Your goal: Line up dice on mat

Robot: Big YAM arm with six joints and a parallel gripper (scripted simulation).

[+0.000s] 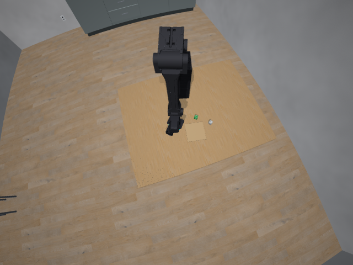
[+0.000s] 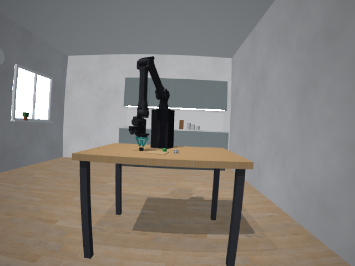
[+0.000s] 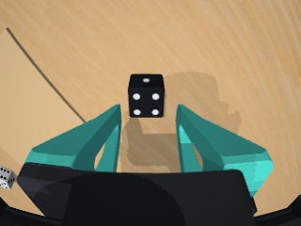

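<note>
From the top view, the black arm reaches down over the wooden table (image 1: 228, 94), its gripper (image 1: 172, 128) just to the 9 o'clock side of the tan mat (image 1: 195, 131). The green die (image 1: 196, 116) sits off the mat at its 12 o'clock edge; the white die (image 1: 210, 122) lies just off the mat's 1 o'clock corner.

In the exterior view, the teal fingers (image 2: 138, 141) hang directly above the black die (image 2: 141, 149), which rests on the table at 9 o'clock of the mat (image 2: 157, 153).

At the wrist, the black die (image 3: 146, 96) stands beyond the fingertips, its four-pip face in view. The jaws are partly spread and hold nothing. The white die (image 3: 6, 177) peeks in at 8 o'clock.
</note>
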